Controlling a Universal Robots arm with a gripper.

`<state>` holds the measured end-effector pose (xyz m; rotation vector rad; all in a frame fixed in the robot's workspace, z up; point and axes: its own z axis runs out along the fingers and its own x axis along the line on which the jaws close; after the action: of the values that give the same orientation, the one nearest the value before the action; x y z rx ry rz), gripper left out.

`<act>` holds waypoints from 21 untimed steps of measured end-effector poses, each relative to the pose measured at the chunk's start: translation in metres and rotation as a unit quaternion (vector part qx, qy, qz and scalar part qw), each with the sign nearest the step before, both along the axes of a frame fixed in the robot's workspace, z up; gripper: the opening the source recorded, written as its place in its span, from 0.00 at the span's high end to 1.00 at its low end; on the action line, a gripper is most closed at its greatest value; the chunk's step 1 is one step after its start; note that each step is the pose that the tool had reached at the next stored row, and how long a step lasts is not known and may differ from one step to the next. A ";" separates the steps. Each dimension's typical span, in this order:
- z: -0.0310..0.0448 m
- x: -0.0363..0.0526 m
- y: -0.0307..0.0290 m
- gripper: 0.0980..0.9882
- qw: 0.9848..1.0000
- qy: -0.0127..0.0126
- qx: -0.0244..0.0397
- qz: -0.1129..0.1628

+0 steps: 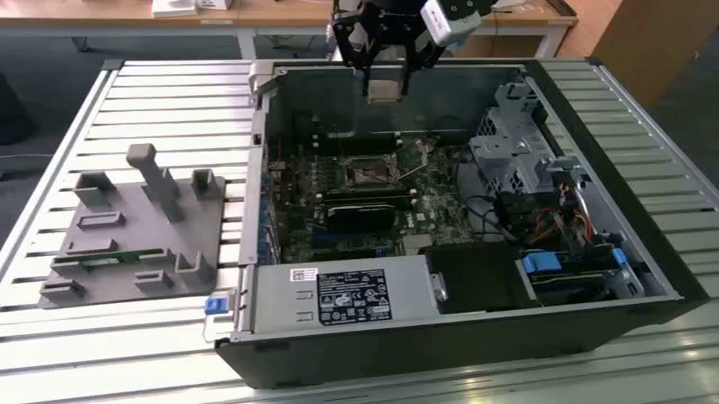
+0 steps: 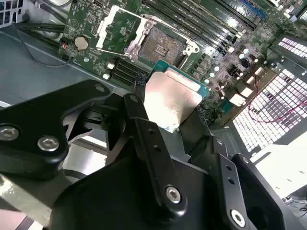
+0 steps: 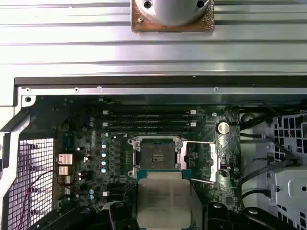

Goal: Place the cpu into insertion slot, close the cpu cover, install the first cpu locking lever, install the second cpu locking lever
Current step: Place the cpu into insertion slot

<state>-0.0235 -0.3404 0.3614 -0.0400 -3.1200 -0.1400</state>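
**A:** Gripper state?

**B:** Gripper clamped on the cpu. The fingers pinch it by two opposite edges, and the silvery top shows in both wrist views.

**A:** Position of the cpu?

**B:** Held in the air, clear of the board. In the exterior view it hangs over the open case, close to the far wall and well above the motherboard.

**A:** Socket?

**B:** Socket uncovered and bare, with its contact field exposed. In the first wrist view the cpu sits just beside it, not in it.

**A:** Cover?

**B:** Cover swung open. The frame lies to one side of the socket, and green board shows through its open centre.

**A:** Surroundings?

**B:** The case lies on its side on a slatted table. A grey fixture stands on the slats at the exterior view's left, well apart from the gripper.
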 end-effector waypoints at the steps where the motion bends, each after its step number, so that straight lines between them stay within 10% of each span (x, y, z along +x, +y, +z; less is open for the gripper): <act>1: 0.0000 0.0000 0.0000 0.51 1.000 0.000 0.000 0.000; 21: -0.0004 0.0000 0.0000 0.51 0.998 0.000 0.000 -0.067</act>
<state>-0.0235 -0.3403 0.3610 -0.2498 -3.1162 -0.1419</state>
